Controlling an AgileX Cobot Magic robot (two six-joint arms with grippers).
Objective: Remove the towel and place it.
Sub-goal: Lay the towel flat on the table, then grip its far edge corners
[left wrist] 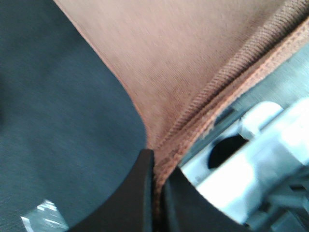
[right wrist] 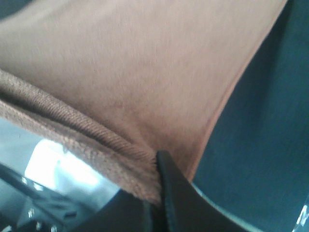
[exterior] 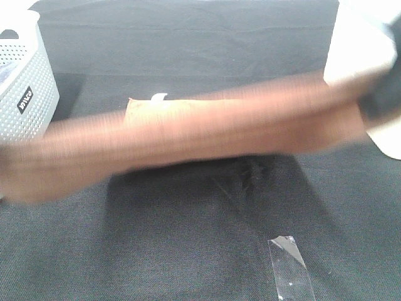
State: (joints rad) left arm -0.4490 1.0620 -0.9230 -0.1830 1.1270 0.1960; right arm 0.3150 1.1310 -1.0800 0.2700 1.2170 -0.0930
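We've got the large reddish-brown terry towel w/ stitched edges (exterior: pixel 207 132) up off the dark grey cloth-covered tabletop (exterior: pixel 156 251). It's stretched as a long band btwn the two arms, low at the left of the high view and higher at the right. It's smeared w/ blur there, so we judge it's mid-swing.

The left jaws are pinched tight on the stitched hem at one end, and the right jaws are clamped on the hem at the other. Both bites look thin: only the hem edge sits btwn the dark fingers (left wrist: pixel 137 193), not a deep fold.

Risks as we see them:
- Slip. A shallow bite on a thick hem plus a fast swing could pull one end free. The towel would then hang off one arm and drag on the tabletop.
- Uneven pull. If the arms spread, tension rises and a hem may pop out. If they close in, the middle sags onto the paler folded patch (exterior: pixel 182 106) w/ a small white tag (exterior: pixel 160 96) behind it. That's the far part of the same towel.
- Snag. The left end hangs near the white perforated plastic basket (exterior: pixel 25 81), so a corner could hook its rim.
- Tape. The strip of clear tape (exterior: pixel 289 263) on the tabletop could stick to a sagging edge.
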